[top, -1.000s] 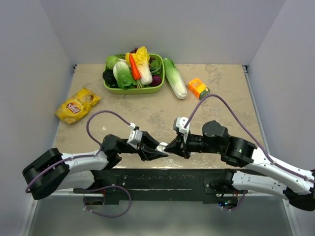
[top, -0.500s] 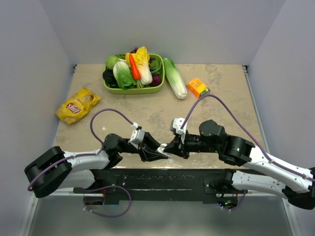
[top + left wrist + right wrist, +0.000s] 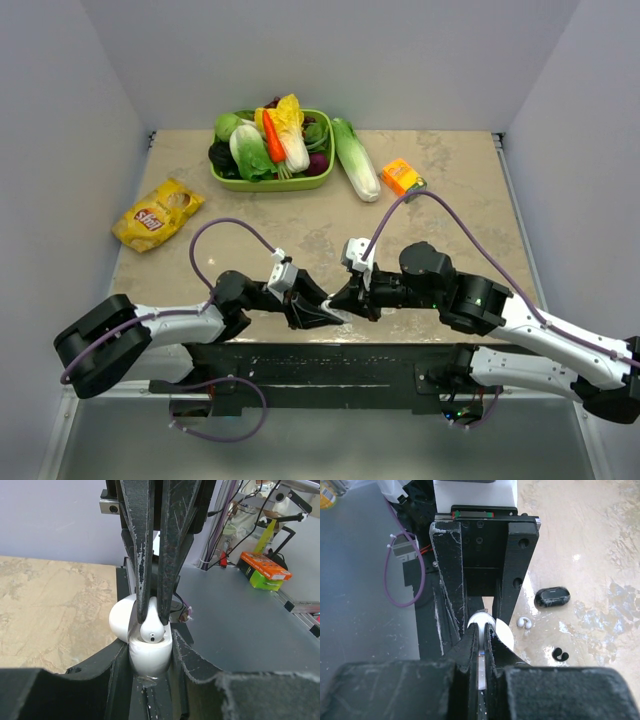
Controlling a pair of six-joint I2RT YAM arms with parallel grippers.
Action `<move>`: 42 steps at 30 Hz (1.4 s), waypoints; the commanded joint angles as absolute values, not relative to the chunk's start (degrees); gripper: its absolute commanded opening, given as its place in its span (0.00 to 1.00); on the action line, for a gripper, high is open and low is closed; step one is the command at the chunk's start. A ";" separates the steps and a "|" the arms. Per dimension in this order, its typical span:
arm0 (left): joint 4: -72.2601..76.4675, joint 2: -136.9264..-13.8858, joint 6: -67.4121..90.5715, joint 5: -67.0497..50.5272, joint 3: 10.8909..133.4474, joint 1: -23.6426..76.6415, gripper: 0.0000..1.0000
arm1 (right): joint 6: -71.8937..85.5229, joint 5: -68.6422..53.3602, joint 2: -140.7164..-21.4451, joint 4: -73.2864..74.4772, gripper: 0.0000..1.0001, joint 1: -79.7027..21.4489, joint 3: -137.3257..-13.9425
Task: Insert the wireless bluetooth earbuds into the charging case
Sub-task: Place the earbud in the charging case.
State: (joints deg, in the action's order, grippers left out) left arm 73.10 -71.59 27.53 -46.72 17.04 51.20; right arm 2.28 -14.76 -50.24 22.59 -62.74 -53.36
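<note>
My left gripper [image 3: 150, 652] is shut on the white charging case [image 3: 150, 660], holding it upright with its lid [image 3: 121, 622] open to the left. My right gripper [image 3: 481, 630] comes in from the opposite side, shut on a white earbud [image 3: 151, 628] whose tip sits in the case's mouth. In the top view the two grippers meet near the table's front edge [image 3: 335, 305]. Another white earbud [image 3: 523, 623] and a black earbud [image 3: 560, 655] lie loose on the table beside a closed black case [image 3: 552, 596].
At the back stand a green basket [image 3: 268, 184] of vegetables, a loose cabbage [image 3: 357, 160] and an orange box [image 3: 404, 179]. A yellow snack bag [image 3: 157, 214] lies at the left. Purple cables arc over both arms.
The two wrists have drawn slightly closer together, the right one shifting left and the left one right. Both grips are unchanged.
</note>
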 commanded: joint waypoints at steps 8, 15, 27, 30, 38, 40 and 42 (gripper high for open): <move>89.12 -70.14 27.07 -45.88 18.55 51.59 0.00 | 1.75 -14.68 -48.61 21.88 0.00 -62.93 -53.62; 87.54 -68.55 25.84 -44.82 18.37 51.59 0.00 | 2.55 -14.76 -47.29 21.97 0.00 -63.02 -52.21; 88.24 -69.70 26.54 -45.35 19.77 51.68 0.00 | 2.99 -16.17 -49.75 20.74 0.00 -63.19 -52.47; 89.03 -70.31 27.07 -45.44 19.95 51.59 0.00 | 3.08 -16.26 -50.10 20.57 0.00 -63.28 -52.38; 88.42 -70.66 26.46 -44.91 20.22 51.59 0.00 | 5.44 -12.31 -48.35 20.75 0.49 -63.28 -52.82; 88.07 -70.75 25.93 -44.56 19.69 51.59 0.00 | 6.59 -11.34 -47.03 19.78 0.60 -63.28 -53.61; 88.33 -71.10 25.40 -43.42 19.08 51.59 0.00 | 8.69 -10.90 -44.31 18.46 0.66 -63.28 -54.66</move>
State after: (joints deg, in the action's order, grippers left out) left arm 72.55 -70.87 27.33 -43.18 17.91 51.03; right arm 5.69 -14.31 -48.36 21.78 -63.75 -52.95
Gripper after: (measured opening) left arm 0.347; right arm 0.605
